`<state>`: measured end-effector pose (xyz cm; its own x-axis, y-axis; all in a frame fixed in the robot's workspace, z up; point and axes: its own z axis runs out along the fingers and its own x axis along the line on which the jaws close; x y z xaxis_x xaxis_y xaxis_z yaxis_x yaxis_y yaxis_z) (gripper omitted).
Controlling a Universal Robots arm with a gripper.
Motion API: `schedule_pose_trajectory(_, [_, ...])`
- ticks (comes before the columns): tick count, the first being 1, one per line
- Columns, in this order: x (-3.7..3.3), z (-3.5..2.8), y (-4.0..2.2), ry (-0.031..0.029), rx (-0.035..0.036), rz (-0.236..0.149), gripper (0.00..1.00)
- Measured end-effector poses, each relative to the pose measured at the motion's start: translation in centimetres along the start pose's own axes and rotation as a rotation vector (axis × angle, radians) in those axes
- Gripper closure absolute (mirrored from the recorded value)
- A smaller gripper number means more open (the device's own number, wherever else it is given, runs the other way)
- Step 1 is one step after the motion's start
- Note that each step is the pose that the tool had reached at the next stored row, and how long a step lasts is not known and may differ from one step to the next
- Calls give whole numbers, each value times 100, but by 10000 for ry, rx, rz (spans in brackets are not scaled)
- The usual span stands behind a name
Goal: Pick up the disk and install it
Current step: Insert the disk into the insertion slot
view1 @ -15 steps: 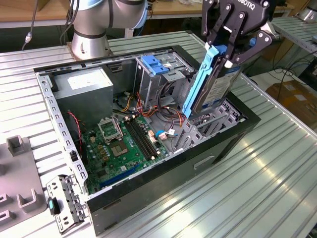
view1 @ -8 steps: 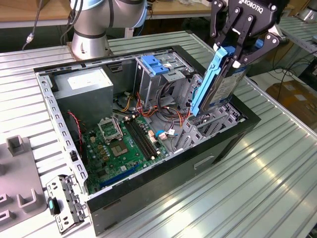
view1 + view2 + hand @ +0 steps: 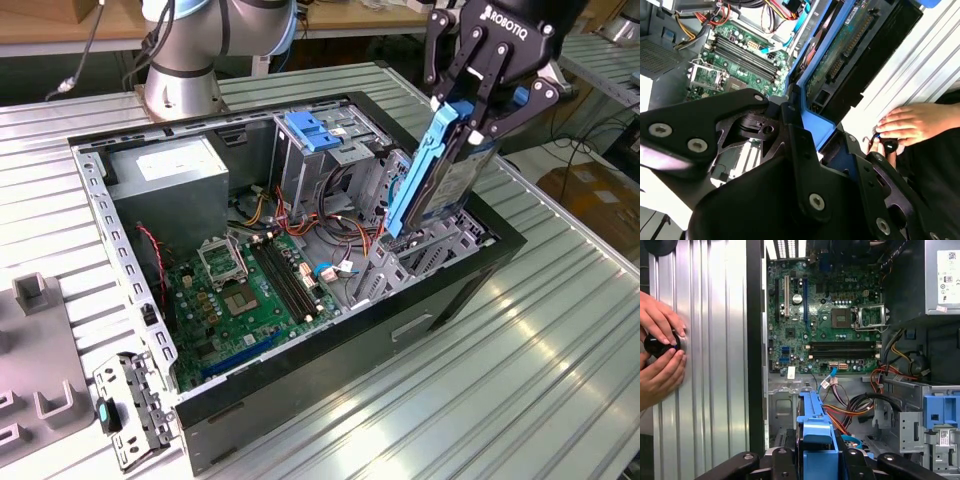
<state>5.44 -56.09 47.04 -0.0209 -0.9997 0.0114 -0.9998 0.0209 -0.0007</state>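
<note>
Hand: we see the hand [image 3: 472, 118] clamped on the upper end of the disk [image 3: 445, 185].
Disk axis: its long axis is steep, the top leaning toward the exterior view's right and the lower end pointing down into the computer case [image 3: 330, 400].
Disk place: below the hand, over the metal cage [image 3: 440, 250]; we cannot tell if they touch.
In the way: red and black cables [image 3: 340, 235] beside the cage.
Farther: green board [image 3: 250, 290], grey box [image 3: 170, 180], blue plate [image 3: 320, 130].
Counter: a person's fingers [image 3: 905, 117] rest on the ribbed counter [image 3: 520, 380], outside the case.

Ribbed metal tabletop [image 3: 520, 350], wooden workbench [image 3: 50, 25] behind, perhaps cardboard boxes [image 3: 595, 200] on the floor beyond.
</note>
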Motion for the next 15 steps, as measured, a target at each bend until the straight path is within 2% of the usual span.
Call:
schedule_pose_trajectory(6, [-2, 86, -31, 1, 0, 1, 63])
schedule_pose_trajectory(15, [-14, 113, -38, -16, -1, -6, 63])
